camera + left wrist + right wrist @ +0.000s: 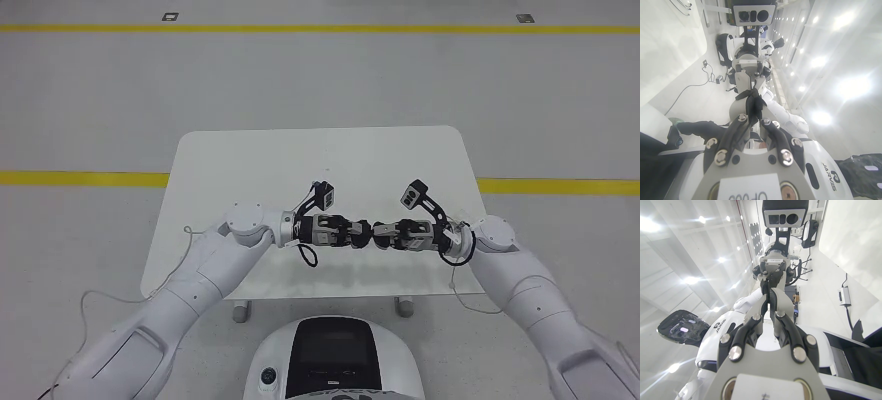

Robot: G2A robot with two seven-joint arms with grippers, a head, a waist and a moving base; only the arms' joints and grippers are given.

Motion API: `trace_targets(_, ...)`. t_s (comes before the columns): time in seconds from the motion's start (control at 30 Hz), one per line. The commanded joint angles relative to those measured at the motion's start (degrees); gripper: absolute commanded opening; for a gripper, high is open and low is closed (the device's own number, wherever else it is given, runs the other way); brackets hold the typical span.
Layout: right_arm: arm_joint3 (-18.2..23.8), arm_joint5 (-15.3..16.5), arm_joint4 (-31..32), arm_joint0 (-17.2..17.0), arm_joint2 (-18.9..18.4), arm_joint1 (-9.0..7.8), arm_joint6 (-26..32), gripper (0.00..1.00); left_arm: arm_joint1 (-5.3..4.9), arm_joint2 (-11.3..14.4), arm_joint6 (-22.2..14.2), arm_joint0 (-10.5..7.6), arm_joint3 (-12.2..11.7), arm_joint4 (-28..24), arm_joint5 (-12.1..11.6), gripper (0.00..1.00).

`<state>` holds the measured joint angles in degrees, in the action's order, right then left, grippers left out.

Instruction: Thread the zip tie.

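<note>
Left gripper (753, 111) and right gripper (769, 298) are both clamped on the zip tie (745, 94), tip-to-tip mid-frame, so any slight misalignment probably buckles the tail or slips it.

2 glossy white arms (195, 285), grey-plated left gripper (754, 113) and right gripper (768, 298) studded with silver screws (721, 158), black curved finger links (789, 325)

1. The zip tie (743, 95) can't be made out among the black finger pads.
2. It hangs in mid-air, pinched between the tips of the left gripper (754, 111) and the right gripper (751, 87).
3. One black finger pad juts sideways just beside the right gripper's tips.
</note>
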<state>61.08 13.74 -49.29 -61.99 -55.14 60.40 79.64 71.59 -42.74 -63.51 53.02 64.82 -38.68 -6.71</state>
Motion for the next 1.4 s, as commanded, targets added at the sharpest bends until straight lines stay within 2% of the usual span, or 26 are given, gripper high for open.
trace_targets(0.0,-0.1,0.0,-0.2,0.0,-0.1,0.03,0.0,0.26,0.02,0.0,0.0,-0.01,-0.1,-0.1,-0.1,0.0)
trace_targets(0.03,-0.2,-0.1,-0.3,0.0,-0.1,0.05,0.0,0.4,0.02,0.0,-0.1,-0.02,-0.2,-0.1,-0.2,0.0)
trace_targets(0.13,-0.2,-0.1,-0.5,0.0,-0.2,0.08,0.0,0.5,0.03,0.0,-0.2,-0.03,-0.3,-0.2,-0.4,0.0)
trace_targets(0.17,-0.2,-0.1,-0.6,0.0,-0.3,0.09,0.0,0.66,0.04,0.0,-0.2,-0.02,-0.3,-0.3,-0.4,0.0)
trace_targets(0.2,-0.2,-0.2,-0.6,-0.1,-0.3,0.1,0.0,0.72,0.04,0.0,-0.2,-0.03,-0.4,-0.3,-0.5,0.0)
trace_targets(0.23,-0.2,-0.2,-0.7,-0.1,-0.3,0.1,0.0,0.89,0.04,0.0,-0.2,-0.02,-0.4,-0.3,-0.5,0.0)
trace_targets(0.27,-0.2,-0.2,-0.8,-0.1,-0.4,0.11,0.0,1.0,0.04,0.0,-0.3,-0.01,-0.4,-0.4,-0.6,0.0)
trace_targets(0.53,-1.1,0.3,-1.8,-0.4,-2.1,0.1,-0.3,1.0,-0.15,-0.4,0.0,0.26,-0.2,0.0,-1.3,0.0)
trace_targets(0.73,-0.8,2.2,-2.5,-1.4,-3.8,0.26,-5.6,1.0,-0.35,-0.9,1.3,0.59,0.8,1.8,-4.5,0.0)
trace_targets(1.0,-0.8,2.2,-2.5,-1.4,-3.8,0.26,-5.6,1.0,-0.35,-0.9,1.3,0.59,0.8,1.8,-4.5,0.0)
trace_targets(1.03,-0.8,2.2,-2.5,-1.4,-3.8,0.26,-5.6,1.0,-0.38,-0.8,2.3,0.63,0.9,2.8,-4.8,0.0)
trace_targets(1.1,-0.8,2.2,-2.5,-1.4,-3.8,0.26,-5.6,1.0,-0.6,-1.2,7.2,1.01,2.1,8.1,-9.8,0.0)
trace_targets(1.2,-0.8,2.2,-2.5,-1.4,-3.8,0.26,-5.6,1.0,-1.03,-2.0,10.9,1.3,3.5,13.1,-12.8,0.0)
trace_targets(1.23,-0.8,2.2,-2.5,-1.4,-3.8,0.26,-5.6,1.0,-1.27,-2.2,12.5,1.51,4.3,15.9,-12.8,0.0)
trace_targets(1.37,-0.8,2.2,-2.5,-1.4,-3.8,0.26,-5.6,1.0,-1.86,-4.4,15.4,3.22,7.6,18.4,-12.8,0.0)
